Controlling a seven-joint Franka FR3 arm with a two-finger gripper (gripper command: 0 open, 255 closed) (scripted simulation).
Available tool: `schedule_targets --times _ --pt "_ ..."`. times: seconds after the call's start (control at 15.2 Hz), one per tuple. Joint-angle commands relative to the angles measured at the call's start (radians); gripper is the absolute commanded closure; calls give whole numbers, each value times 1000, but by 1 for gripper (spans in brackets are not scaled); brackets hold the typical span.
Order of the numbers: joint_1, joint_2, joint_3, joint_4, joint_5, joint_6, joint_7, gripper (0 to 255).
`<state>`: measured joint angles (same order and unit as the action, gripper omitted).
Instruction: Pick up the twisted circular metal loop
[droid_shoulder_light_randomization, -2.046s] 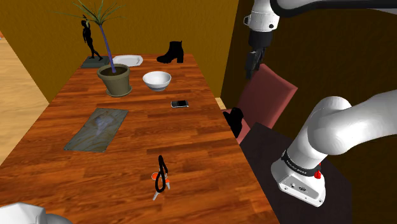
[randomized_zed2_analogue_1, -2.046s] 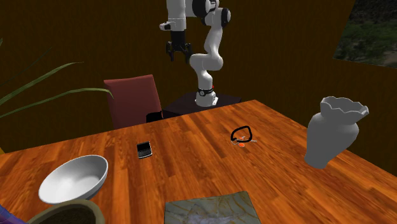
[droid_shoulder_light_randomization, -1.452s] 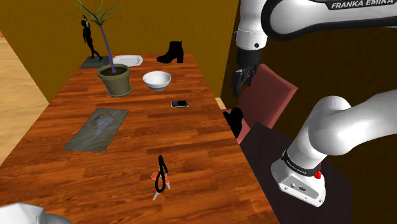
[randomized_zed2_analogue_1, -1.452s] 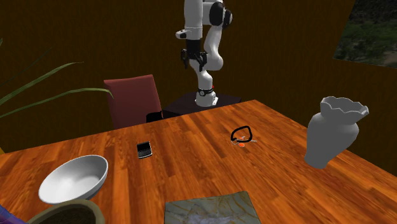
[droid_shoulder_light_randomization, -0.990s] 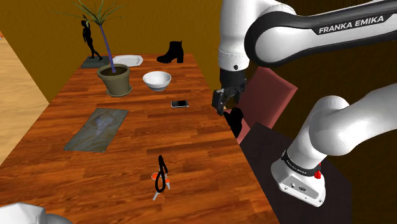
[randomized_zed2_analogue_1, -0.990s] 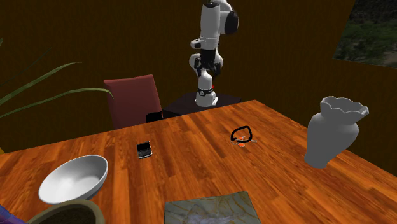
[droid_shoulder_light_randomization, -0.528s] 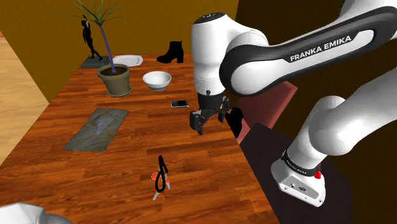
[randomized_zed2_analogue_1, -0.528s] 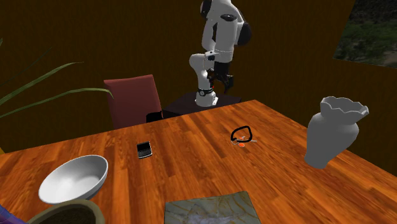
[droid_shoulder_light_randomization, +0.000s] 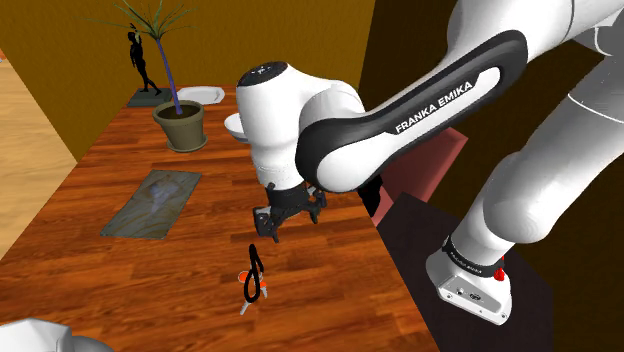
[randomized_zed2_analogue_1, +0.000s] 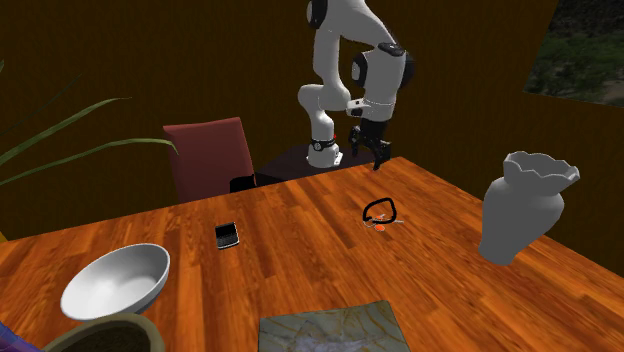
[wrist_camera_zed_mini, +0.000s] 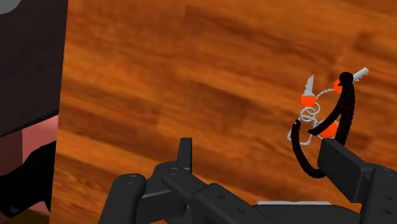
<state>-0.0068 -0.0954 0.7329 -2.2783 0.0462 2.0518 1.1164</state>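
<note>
On table (droid_shoulder_light_randomization: 130, 270), black loop (droid_shoulder_light_randomization: 254, 270) with keys (wrist_camera_zed_mini: 308, 86) sits near the stand-side edge. Gripper (droid_shoulder_light_randomization: 288, 222) hovers close above it, jaws apart, nothing between them.

The arm (droid_shoulder_light_randomization: 300, 120) is built of fat, rounded white shells with a glossy finish, joined by dark grey and black joints. One long link carries a broad black band (droid_shoulder_light_randomization: 440, 97) with "FRANKA EMIKA" printed along it in white capitals. The lowest segment (droid_shoulder_light_randomization: 470, 285) is a white collar under a thin black ring, with a small red mark (droid_shoulder_light_randomization: 497, 272) and a few tiny dark dots on its face. The gripper (randomized_zed2_analogue_1: 366, 157) is black all over: a blocky body with round bosses and angular, flat-faced fingers (wrist_camera_zed_mini: 340, 167).
</note>
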Motion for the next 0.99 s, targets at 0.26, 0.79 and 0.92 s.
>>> schedule_targets --times 0.26,0.79,0.92 --pt "62 324 27 203 -236 8 338 0" --pt "153 505 -33 299 -356 39 476 0" --pt "160 523 -41 294 -371 59 486 0"
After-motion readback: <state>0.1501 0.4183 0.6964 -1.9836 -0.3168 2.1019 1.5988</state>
